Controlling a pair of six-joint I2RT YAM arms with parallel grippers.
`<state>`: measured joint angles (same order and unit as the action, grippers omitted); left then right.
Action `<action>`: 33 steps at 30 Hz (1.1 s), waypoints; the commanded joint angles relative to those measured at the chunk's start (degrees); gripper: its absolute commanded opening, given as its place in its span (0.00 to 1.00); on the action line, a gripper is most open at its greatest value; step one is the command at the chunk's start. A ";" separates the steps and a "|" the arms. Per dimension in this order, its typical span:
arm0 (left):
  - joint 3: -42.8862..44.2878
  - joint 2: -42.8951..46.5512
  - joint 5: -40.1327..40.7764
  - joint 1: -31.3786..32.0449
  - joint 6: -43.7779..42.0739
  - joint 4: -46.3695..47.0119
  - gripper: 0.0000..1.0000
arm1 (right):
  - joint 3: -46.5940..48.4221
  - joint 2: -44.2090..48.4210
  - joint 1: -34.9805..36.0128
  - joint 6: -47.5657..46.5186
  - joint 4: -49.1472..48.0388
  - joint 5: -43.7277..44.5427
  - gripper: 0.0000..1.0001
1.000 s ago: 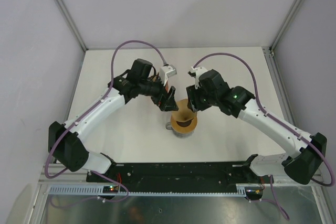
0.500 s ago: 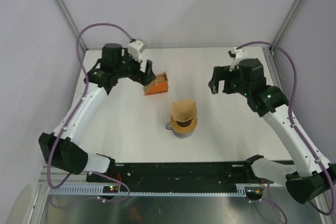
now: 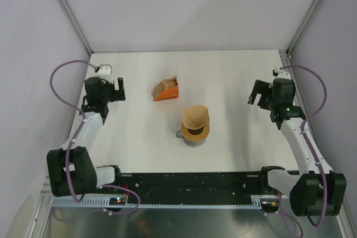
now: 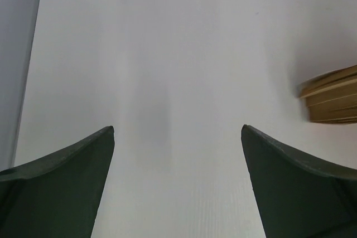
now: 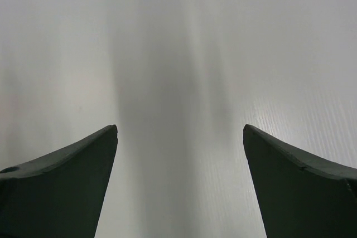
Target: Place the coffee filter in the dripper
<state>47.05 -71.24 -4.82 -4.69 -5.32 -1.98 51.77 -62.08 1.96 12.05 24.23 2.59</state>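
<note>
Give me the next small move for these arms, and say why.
Probably none beyond keeping both arms parked. The coffee filter appears to stand in the ring-topped cup at the table's centre, leaning toward the far side. The left gripper and right gripper are open, empty and far off to either side. At most, one arm might gently press the filter down.

The coffee filter [image 3: 196,116] is matt tan paper
</note>
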 commanded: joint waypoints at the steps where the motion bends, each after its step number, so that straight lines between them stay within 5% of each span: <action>1: -8.09 2.45 3.60 -2.25 3.31 19.75 1.00 | -7.94 2.16 -2.98 0.56 -15.77 0.17 0.99; 11: -15.08 -4.62 8.35 -2.44 7.83 27.45 1.00 | -25.29 0.18 -4.68 1.55 -41.49 3.32 0.99; 20: -22.69 -6.10 3.36 -2.43 8.15 37.64 1.00 | -37.62 -2.65 -4.68 0.36 -60.31 5.51 0.99; 33: -27.41 -2.08 0.32 -2.43 6.84 42.39 1.00 | -38.54 -4.47 -4.68 -0.52 -65.06 6.97 0.99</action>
